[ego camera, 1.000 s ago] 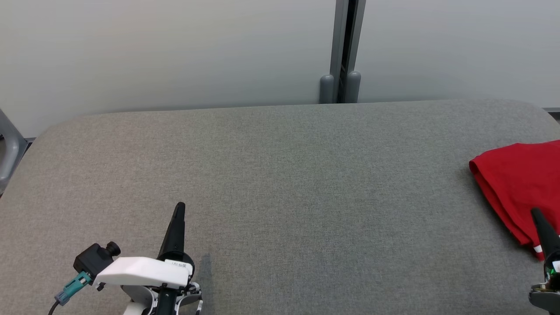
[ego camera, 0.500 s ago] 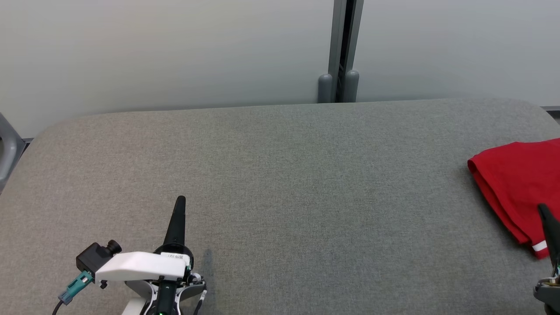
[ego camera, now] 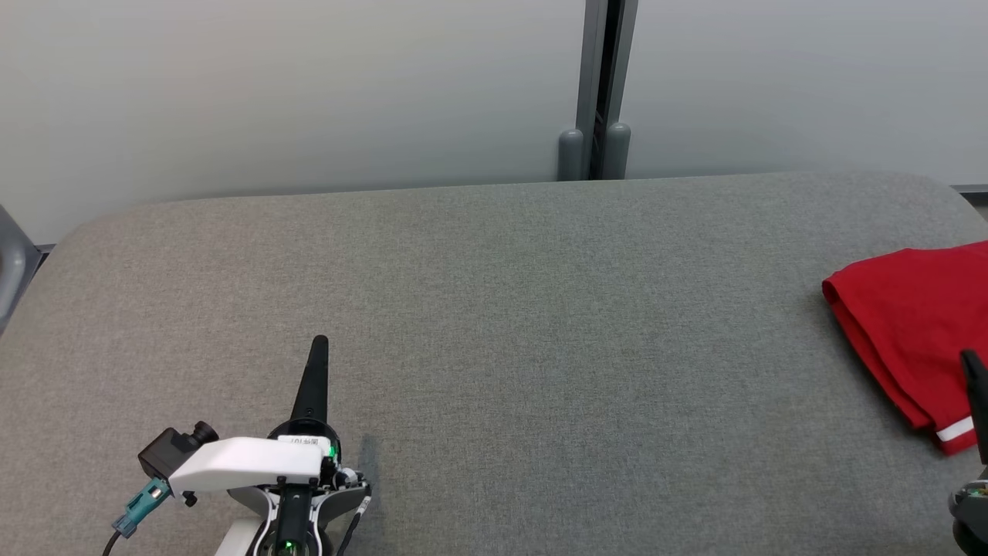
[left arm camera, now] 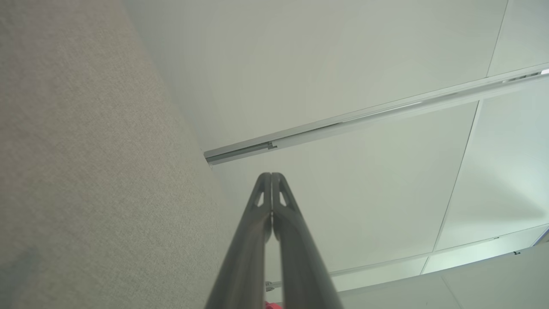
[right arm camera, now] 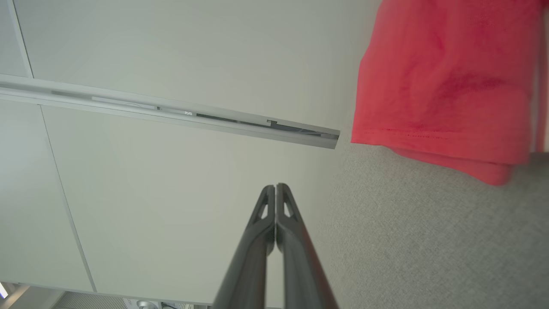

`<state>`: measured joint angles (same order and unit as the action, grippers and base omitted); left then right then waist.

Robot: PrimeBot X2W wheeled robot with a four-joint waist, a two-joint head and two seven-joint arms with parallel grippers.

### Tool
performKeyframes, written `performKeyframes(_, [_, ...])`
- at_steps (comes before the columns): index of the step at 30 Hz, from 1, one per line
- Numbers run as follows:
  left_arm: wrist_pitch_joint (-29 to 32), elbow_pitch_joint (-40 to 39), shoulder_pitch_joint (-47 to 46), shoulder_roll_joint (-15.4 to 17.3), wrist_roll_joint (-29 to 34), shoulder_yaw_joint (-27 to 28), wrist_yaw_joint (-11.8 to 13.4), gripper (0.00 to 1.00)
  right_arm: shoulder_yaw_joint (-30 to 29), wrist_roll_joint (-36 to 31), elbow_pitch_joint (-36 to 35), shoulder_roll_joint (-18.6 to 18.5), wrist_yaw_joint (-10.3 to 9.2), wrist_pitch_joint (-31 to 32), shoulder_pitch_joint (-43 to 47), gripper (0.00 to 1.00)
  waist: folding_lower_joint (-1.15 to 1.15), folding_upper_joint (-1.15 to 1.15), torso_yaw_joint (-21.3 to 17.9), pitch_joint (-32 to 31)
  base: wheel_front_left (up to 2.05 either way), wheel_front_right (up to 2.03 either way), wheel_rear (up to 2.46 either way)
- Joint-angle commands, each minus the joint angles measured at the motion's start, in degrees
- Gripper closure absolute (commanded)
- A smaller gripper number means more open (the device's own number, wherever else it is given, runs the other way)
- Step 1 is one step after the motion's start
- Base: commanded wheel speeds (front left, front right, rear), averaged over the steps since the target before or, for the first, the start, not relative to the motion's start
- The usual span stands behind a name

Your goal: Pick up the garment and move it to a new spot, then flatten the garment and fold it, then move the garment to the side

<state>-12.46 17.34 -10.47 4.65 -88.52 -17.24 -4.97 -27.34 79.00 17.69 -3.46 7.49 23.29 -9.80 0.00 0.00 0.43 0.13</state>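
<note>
A folded red garment [ego camera: 918,324] with a white stripe at its near corner lies at the far right of the grey padded table [ego camera: 494,324], running off the head view's right edge. In the right wrist view the red garment [right arm camera: 441,81] fills the upper right. My right gripper [ego camera: 971,367] is shut and empty, its dark tip over the garment's near edge at the frame's right border; its fingertips [right arm camera: 275,191] are pressed together. My left gripper [ego camera: 318,347] is shut and empty above the table's near left, fingers [left arm camera: 271,180] closed.
A pale wall panel stands behind the table, with a grey vertical post [ego camera: 596,89] at the back centre. A grey object [ego camera: 9,270] sits off the table's left edge. The table's rounded corners show at the back left and back right.
The right gripper has moved toward the right edge, showing more of the garment's white stripe. The left gripper's tip has crept slightly up the picture. The view has shifted a little.
</note>
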Motion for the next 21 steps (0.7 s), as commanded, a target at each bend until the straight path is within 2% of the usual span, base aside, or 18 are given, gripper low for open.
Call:
performKeyframes(1, [-0.27, 0.11, -1.29, -0.01, -1.01, 0.48, -0.47, 1.0, -0.46, 1.35, 0.23, -0.55, 0.0, 0.59, -0.94, 1.0, 0.0, 0.0, -0.03, 0.01, 0.0, 0.0, 0.0])
performKeyframes(21, [-0.6, 1.62, -2.49, -1.71, -7.48, 1.19, -2.73, 1.0, -2.35, 8.74, 2.57, -0.92, 0.0, 2.59, -2.58, 1.0, 0.0, 0.0, -0.39, 0.16, 0.0, 0.0, 0.0])
